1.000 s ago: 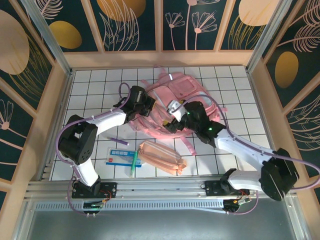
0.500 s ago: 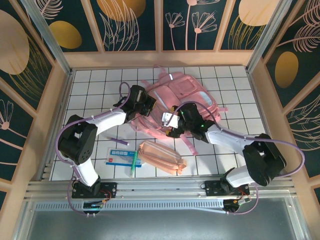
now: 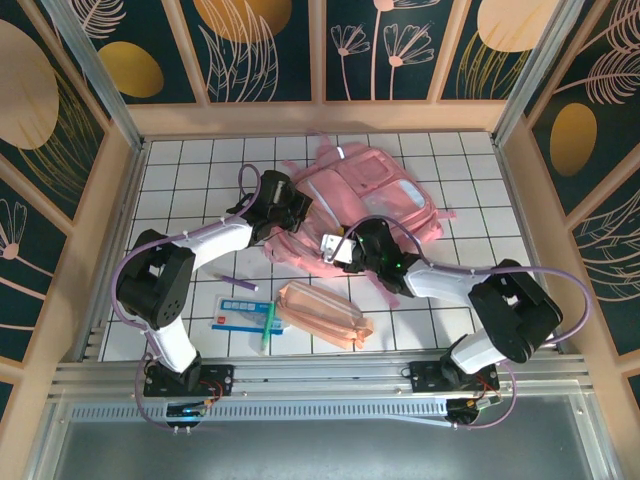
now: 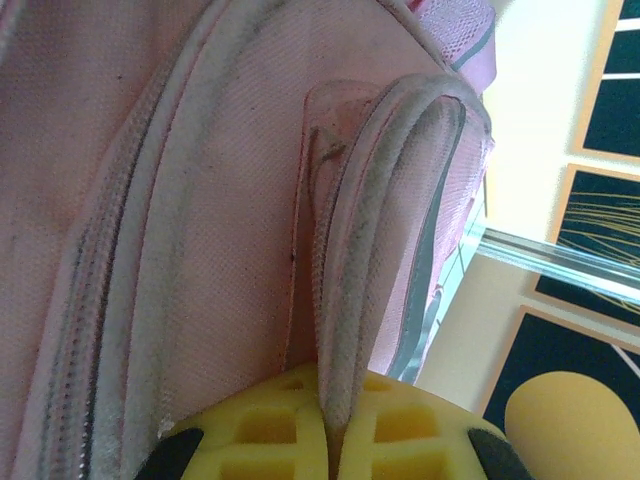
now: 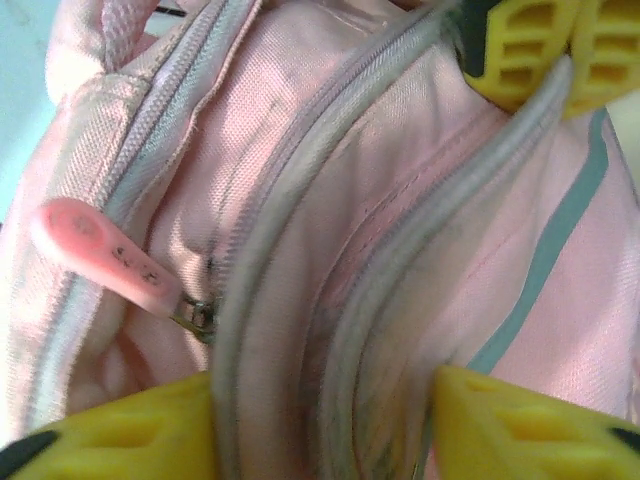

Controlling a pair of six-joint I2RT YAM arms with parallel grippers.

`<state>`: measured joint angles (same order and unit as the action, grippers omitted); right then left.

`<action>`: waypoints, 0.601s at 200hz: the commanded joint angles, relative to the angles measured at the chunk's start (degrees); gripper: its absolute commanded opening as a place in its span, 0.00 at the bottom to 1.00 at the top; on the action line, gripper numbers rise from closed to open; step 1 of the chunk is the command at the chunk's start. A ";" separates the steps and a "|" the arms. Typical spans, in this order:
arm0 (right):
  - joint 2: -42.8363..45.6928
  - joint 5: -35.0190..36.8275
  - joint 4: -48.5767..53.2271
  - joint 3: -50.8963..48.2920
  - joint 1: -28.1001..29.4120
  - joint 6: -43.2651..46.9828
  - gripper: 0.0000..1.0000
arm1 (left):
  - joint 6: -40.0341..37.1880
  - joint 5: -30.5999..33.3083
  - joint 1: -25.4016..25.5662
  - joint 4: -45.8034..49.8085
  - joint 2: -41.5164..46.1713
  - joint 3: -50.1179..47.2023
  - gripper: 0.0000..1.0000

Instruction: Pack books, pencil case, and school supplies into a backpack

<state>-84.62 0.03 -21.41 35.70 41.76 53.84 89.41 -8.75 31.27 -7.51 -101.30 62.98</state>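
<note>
As your left gripper point(image 4: 330, 425) is pinching a piped fold of the backpack point(image 3: 380, 185), lying far-centre on the table point(image 3: 180, 180), your right gripper point(image 5: 320, 420) is straddling its zipper ridges. Grasping or not, I cannot tell. The pencil case point(image 3: 322, 312) is lying near the front edge.

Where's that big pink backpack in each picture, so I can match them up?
Top external: the backpack lies mid-table, toward the far wall.
Left wrist: backpack fabric close up, above the left pincer.
Right wrist: zippered backpack fabric, close up.
Shared landmark: the grey-edged seam that the left pincer pinches, top right in right wrist.
</note>
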 commanded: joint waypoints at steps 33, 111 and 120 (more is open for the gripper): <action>5.23 1.94 -7.43 -2.12 -1.15 1.61 0.08 | -13.49 -1.66 -0.51 -0.37 -0.39 4.52 0.12; 4.02 -7.55 0.36 4.05 -4.07 -7.64 0.00 | -53.34 -11.01 -0.40 2.27 16.30 -8.24 0.46; 4.02 -8.90 0.65 4.32 -4.67 -8.85 0.00 | -55.71 -11.60 0.82 1.92 17.91 -10.87 0.46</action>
<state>-80.88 -4.16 -20.03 37.06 38.35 49.36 47.13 -14.39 30.44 -4.73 -87.88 58.76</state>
